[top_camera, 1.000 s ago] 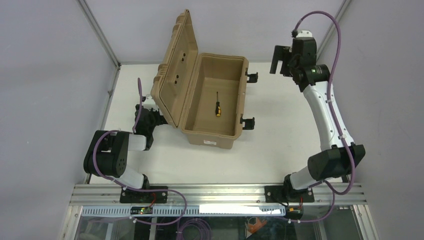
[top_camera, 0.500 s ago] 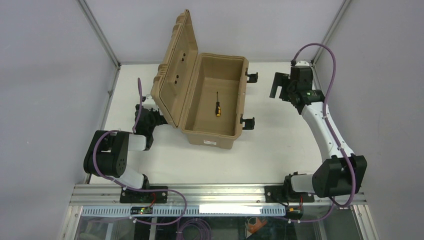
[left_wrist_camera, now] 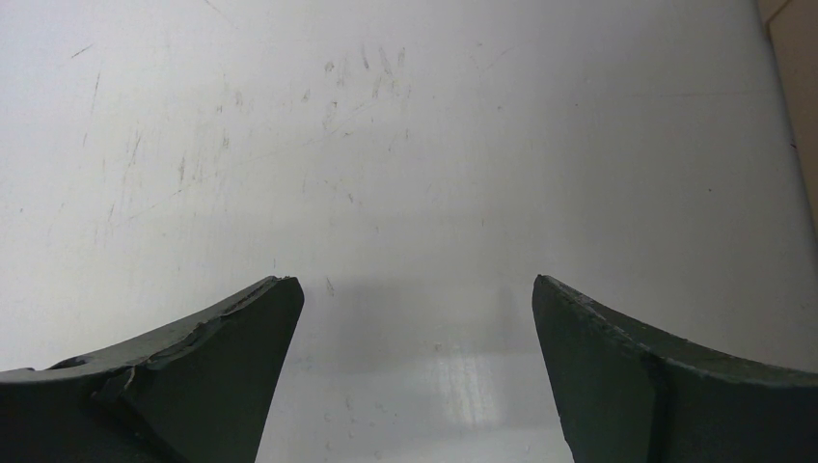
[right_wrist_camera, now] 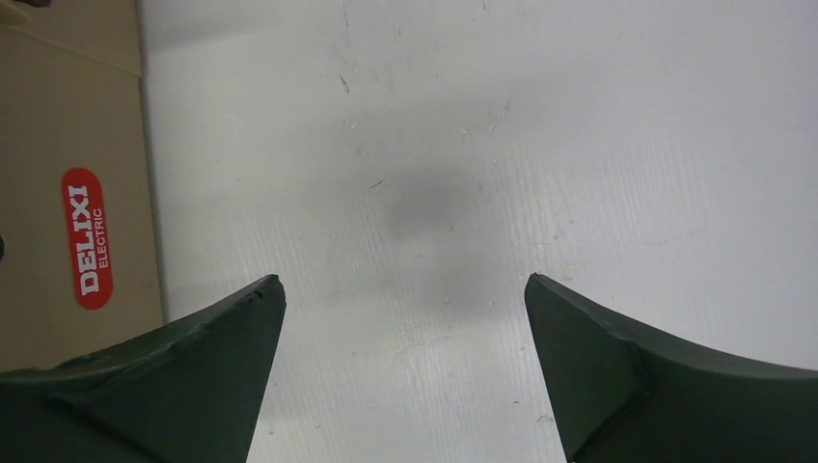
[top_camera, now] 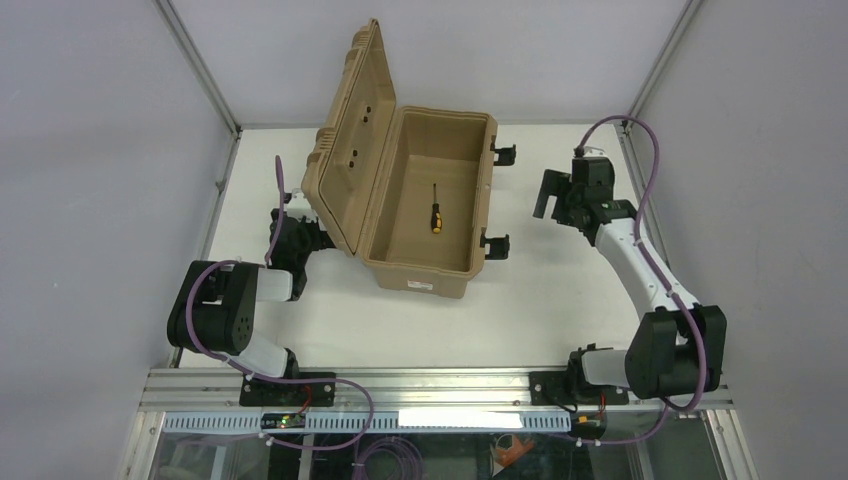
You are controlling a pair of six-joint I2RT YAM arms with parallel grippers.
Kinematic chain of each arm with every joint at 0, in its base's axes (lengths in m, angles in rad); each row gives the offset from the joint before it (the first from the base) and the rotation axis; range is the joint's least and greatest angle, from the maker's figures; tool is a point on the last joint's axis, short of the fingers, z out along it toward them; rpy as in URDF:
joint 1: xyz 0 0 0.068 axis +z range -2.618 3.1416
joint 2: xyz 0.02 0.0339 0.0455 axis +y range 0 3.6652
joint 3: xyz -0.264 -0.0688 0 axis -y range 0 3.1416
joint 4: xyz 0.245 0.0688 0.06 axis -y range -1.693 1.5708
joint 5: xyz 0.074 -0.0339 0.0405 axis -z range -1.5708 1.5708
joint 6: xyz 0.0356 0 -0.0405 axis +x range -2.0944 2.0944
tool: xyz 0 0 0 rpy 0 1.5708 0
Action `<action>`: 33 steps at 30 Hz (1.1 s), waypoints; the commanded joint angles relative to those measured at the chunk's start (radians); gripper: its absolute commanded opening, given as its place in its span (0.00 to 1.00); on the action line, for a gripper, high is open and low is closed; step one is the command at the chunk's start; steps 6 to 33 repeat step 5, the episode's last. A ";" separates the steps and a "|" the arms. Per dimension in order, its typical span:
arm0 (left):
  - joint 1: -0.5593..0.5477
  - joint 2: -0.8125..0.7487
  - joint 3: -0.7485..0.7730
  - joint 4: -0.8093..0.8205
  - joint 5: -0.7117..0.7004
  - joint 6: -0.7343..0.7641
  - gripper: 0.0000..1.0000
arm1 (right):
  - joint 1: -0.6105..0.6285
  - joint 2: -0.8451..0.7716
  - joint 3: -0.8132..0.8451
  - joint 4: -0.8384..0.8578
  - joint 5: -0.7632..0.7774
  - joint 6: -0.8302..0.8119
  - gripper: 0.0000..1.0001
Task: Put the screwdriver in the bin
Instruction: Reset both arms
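The screwdriver [top_camera: 435,216], yellow-orange and black handled, lies on the floor of the tan bin [top_camera: 480,200], whose ribbed lid [top_camera: 352,150] stands open to the left. My right gripper [top_camera: 546,195] hangs open over bare table to the right of the bin, nothing between its fingers [right_wrist_camera: 193,367]. In the right wrist view the bin's side wall [right_wrist_camera: 68,116] with a red label shows at the left. My left gripper [top_camera: 290,232] sits low behind the lid at the bin's left, open over bare table [left_wrist_camera: 415,193], holding nothing.
Black latches [top_camera: 497,242] stick out from the bin's right side toward the right gripper. White table [top_camera: 560,290] spreads in front of and to the right of the bin. Grey walls with metal frame posts close in the back and sides.
The right arm has drawn back from the far right corner toward the near side and lowered, its gripper staying open. The left arm, bin and screwdriver have not moved.
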 commanded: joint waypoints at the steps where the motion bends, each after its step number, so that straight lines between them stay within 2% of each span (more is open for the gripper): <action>1: 0.011 -0.030 -0.002 0.051 0.017 -0.007 0.99 | -0.004 -0.012 0.015 0.073 -0.007 0.016 0.99; 33: 0.011 -0.031 -0.001 0.051 0.017 -0.007 0.99 | -0.003 0.005 0.014 0.078 -0.015 0.012 0.99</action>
